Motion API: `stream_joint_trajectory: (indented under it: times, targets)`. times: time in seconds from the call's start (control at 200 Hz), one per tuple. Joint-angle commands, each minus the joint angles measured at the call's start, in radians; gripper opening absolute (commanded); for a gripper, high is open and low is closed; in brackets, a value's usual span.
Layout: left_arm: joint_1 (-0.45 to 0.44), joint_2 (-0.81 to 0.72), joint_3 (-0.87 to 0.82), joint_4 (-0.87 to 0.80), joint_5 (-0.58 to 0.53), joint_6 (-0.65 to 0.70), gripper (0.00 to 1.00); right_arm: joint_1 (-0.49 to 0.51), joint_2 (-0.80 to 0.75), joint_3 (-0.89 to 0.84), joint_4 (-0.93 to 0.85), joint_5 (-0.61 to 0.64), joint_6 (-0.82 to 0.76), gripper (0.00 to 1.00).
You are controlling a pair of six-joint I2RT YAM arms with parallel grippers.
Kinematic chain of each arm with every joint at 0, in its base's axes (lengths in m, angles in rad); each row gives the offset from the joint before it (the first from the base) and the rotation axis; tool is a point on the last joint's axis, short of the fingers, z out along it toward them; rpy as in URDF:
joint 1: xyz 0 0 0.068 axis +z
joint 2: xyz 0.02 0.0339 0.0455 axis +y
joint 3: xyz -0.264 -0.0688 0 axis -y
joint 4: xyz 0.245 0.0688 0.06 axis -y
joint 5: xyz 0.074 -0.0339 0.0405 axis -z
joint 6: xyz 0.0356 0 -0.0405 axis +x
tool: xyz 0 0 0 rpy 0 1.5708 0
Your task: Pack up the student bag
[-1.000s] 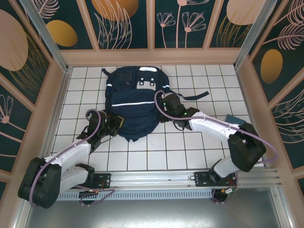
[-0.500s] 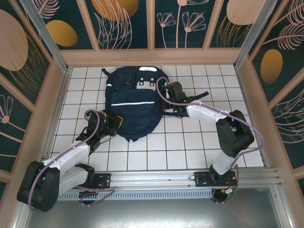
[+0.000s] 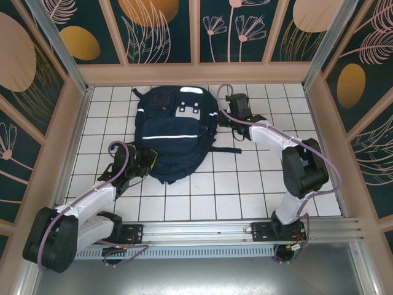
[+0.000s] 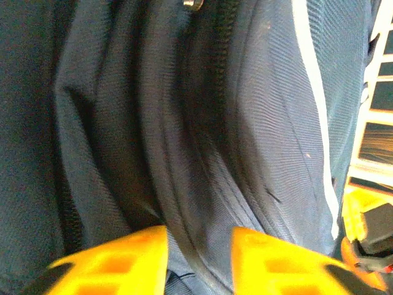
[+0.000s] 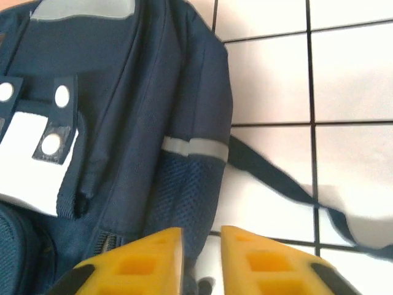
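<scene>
Well, the bag [image 3: 174,132] lies flat on the white tiled table [image 3: 245,184], reaching from just ahead of the left gripper [image 3: 147,161] across to just beside the right gripper [image 3: 226,115]. Seen from above, the left gripper sits at the bag's near left corner, its tips at the fabric or very close to it. From the left wrist, its two yellow fingers [image 4: 123,261] stand partly apart with a plain gap between them. Navy cloth lies everywhere ahead of them, and a dark seam [image 4: 196,153] runs down toward that gap. Whether any cloth is caught between the tips I cannot tell. A white stripe [image 4: 310,110] runs along the bag to the right of these fingers.

The right gripper is at the bag's far right side, tips pointing toward it. From the right wrist, its yellow fingers [image 5: 147,261] stand a little way apart and grip nothing. The bag's side, with a short grey stripe [image 5: 193,146], lies just ahead of them and to their left. A pale patch [image 5: 24,160] with round studs is farther left. A black strap [image 5: 276,178] trails off the bag over the tiles, ahead and to the right of the fingers
</scene>
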Motion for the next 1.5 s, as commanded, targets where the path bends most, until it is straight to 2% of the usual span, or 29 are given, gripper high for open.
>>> stream_joint_trajectory:
  times: [0.0, 0.055, 0.16, 0.38, 0.531, 0.756, 1.016, 1.171, 1.311, 1.391, 1.491]
  targets:
    - [0.005, -0.007, 0.069, -0.112, -0.007, 0.097, 0.54, 0.012, -0.014, 0.03, -0.07, -0.149, -0.017, 0.43]
    - [0.006, -0.026, 0.092, -0.162, -0.03, 0.127, 0.61, 0.017, -0.021, 0.035, -0.107, -0.247, -0.036, 0.47]
    - [0.004, -0.067, 0.137, -0.248, -0.095, 0.206, 0.68, 0.05, -0.044, 0.021, -0.14, -0.334, -0.053, 0.48]
    - [0.005, -0.071, 0.235, -0.324, -0.117, 0.393, 0.72, 0.096, -0.053, -0.008, -0.136, -0.371, -0.065, 0.52]
    - [0.005, -0.058, 0.264, -0.335, -0.146, 0.423, 0.75, 0.094, -0.015, 0.015, -0.118, -0.396, -0.094, 0.55]
    - [0.006, -0.029, 0.26, -0.312, -0.134, 0.425, 0.76, 0.097, 0.024, 0.028, -0.128, -0.512, -0.206, 0.58]
    - [0.004, -0.004, 0.261, -0.295, -0.129, 0.428, 0.77, 0.117, 0.01, 0.023, -0.157, -0.44, -0.242, 0.59]
    - [0.005, 0.007, 0.265, -0.294, -0.134, 0.43, 0.77, 0.117, -0.016, 0.037, -0.136, -0.282, -0.198, 0.59]
    - [0.005, 0.01, 0.265, -0.294, -0.139, 0.43, 0.78, 0.116, 0.02, 0.072, -0.141, -0.203, -0.168, 0.61]
    - [0.005, 0.011, 0.263, -0.293, -0.139, 0.43, 0.78, 0.116, 0.044, 0.081, -0.14, -0.203, -0.164, 0.62]
    - [0.006, 0.012, 0.26, -0.292, -0.14, 0.43, 0.78, 0.117, 0.059, 0.085, -0.128, -0.279, -0.18, 0.62]
